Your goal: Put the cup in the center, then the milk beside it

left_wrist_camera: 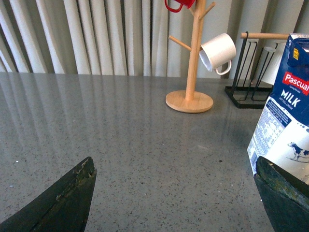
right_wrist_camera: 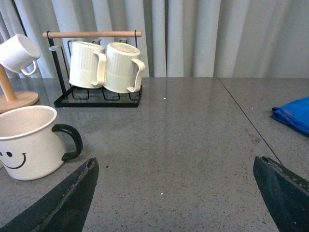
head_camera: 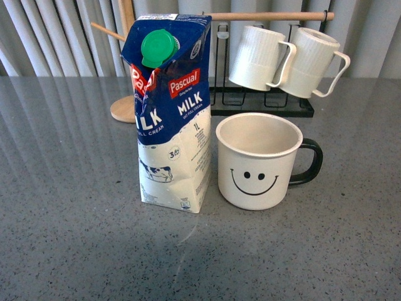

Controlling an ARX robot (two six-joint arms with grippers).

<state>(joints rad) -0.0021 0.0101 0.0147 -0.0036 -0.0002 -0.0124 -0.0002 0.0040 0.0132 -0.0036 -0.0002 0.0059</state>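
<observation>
The cup (head_camera: 258, 160), a wide white mug with a black smiley face and black handle, stands upright mid-table, handle pointing right. The milk (head_camera: 170, 113), a tall blue-and-white Pascual carton with a green cap, stands close on its left, a narrow gap between them. Neither arm shows in the front view. My left gripper (left_wrist_camera: 175, 193) is open above bare table, the milk (left_wrist_camera: 287, 111) just beyond one of its fingers. My right gripper (right_wrist_camera: 176, 193) is open too, nothing between its fingers, with the cup (right_wrist_camera: 26, 141) off to one side.
A black rack (head_camera: 263, 100) with a wooden bar holds two ribbed white mugs (head_camera: 285, 59) behind the cup. A wooden mug tree (left_wrist_camera: 190, 63) carries a small white cup and a red one. A blue cloth (right_wrist_camera: 294, 113) lies on the table. Curtains hang behind.
</observation>
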